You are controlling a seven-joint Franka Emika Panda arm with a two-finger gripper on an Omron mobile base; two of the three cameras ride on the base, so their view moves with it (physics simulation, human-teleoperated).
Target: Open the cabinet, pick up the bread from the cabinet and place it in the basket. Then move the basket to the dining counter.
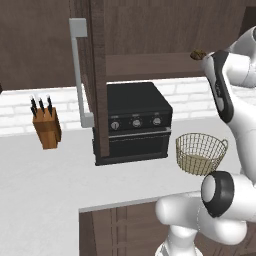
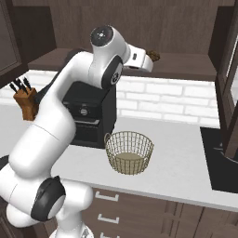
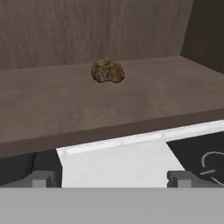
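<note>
Brown mottled bread lump [image 3: 108, 71] is seen on the dark wooden cabinet shelf [image 3: 57, 107], straight ahead beyond the fingers [image 3: 41, 178], spread wide, empty.

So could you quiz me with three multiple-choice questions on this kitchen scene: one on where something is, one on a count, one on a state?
1. Where is the bread?
A. in the basket
B. on the cabinet shelf
C. on the oven

2. How many knobs does the oven show?
A. one
B. three
C. five

3. The basket is:
A. empty
B. holding bread
C. tipped over

Answers: 1 B, the lump sits on the brown shelf. 2 B, three round knobs line its front. 3 A, it stands upright on the white worktop with nothing inside.
</note>
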